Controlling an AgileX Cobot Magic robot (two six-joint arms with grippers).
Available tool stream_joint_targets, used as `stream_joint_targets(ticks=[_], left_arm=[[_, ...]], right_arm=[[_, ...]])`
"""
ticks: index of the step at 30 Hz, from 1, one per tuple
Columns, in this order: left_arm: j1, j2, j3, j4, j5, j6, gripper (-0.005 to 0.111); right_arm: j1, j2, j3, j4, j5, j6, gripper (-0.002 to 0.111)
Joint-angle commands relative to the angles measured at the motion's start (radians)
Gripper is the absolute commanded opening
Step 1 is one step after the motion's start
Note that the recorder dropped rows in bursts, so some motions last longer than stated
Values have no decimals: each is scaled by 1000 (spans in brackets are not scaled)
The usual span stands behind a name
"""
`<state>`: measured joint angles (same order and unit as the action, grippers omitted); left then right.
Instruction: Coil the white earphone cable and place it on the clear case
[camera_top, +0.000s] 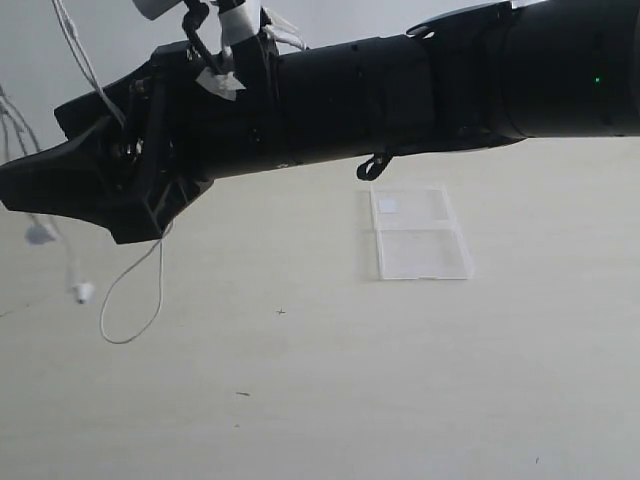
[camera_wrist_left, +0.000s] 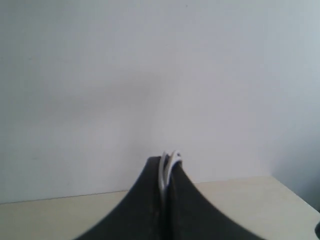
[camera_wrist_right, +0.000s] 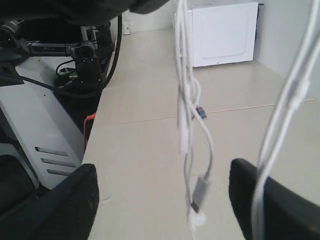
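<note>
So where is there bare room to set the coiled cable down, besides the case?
Bare table fills the exterior view's lower half, below the clear case and right of it. The strip between case and the white earphone cable loop is also free. Crowded: the left, where cable and earbuds dangle under the black arm.

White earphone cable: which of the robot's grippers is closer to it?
Left. The left gripper is shut on the thin white earphone cable, touching it; the right gripper is open, with strands dangling loose between its fingers.
</note>
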<state>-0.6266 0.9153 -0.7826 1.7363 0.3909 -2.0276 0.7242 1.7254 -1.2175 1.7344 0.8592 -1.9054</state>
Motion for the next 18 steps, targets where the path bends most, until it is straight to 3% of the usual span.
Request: stream_joint_targets(ticks=[1, 18], left_arm=[[0, 20, 0, 8, 12, -28, 0], [0, 28, -32, 8, -65, -17, 0]], right_arm=[[-3, -1, 0, 10, -2, 3, 70], [8, -1, 0, 10, -55, 24, 67]])
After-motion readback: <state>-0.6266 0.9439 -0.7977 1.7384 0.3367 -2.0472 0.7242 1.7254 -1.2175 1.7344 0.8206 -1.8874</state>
